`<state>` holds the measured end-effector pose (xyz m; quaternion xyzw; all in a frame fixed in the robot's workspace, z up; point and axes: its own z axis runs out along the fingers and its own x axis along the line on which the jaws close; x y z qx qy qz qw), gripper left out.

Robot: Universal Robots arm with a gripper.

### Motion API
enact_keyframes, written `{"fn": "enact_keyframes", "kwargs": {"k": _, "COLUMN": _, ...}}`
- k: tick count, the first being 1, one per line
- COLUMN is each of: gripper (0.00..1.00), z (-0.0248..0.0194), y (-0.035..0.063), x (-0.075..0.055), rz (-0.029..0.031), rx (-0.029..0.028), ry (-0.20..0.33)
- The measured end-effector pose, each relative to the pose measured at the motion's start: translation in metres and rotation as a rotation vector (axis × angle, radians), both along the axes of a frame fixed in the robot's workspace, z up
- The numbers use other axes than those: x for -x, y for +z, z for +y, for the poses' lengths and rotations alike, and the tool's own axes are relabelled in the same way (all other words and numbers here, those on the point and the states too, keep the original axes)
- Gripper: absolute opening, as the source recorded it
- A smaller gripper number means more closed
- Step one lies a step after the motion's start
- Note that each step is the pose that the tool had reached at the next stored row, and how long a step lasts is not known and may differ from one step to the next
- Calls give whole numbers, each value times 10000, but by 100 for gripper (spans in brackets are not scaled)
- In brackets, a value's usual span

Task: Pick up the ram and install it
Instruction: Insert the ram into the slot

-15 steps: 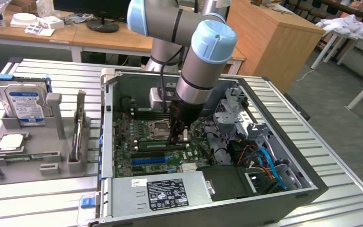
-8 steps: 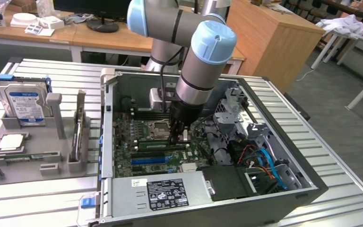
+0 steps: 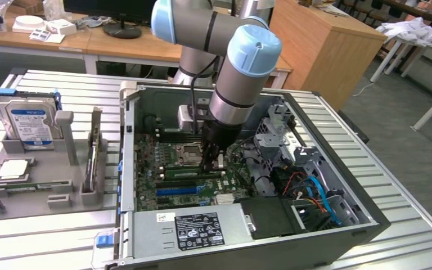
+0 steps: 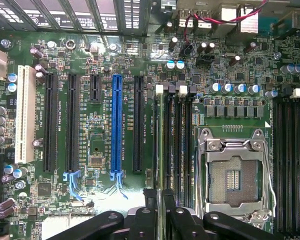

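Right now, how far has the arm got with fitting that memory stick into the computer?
Mostly done, it seems: the ram stands in a slot beside the empty processor socket. In hand: the gripper sits directly over the ram's end, inside the open case. Left: confirming it is fully seated, which I cannot tell from here.

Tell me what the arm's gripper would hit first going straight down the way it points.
Likely the thin green ram stick standing edge-on in the black memory slots on the green motherboard, directly under the gripper; the gap between them is unclear.
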<state>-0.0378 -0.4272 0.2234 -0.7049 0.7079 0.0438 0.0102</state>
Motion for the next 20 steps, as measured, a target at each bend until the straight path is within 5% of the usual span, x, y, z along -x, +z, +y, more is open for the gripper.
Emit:
{"fn": "enact_keyframes", "kwargs": {"k": 12, "gripper": 20, "z": 0, "y": 0, "x": 0, "rz": 0, "rx": 1, "ry": 0}}
{"fn": "enact_keyframes", "kwargs": {"k": 14, "gripper": 32, "z": 0, "y": 0, "x": 0, "rz": 0, "rx": 1, "ry": 1}}
{"fn": "enact_keyframes", "kwargs": {"k": 20, "gripper": 38, "z": 0, "y": 1, "x": 0, "rz": 0, "rx": 2, "ry": 0}}
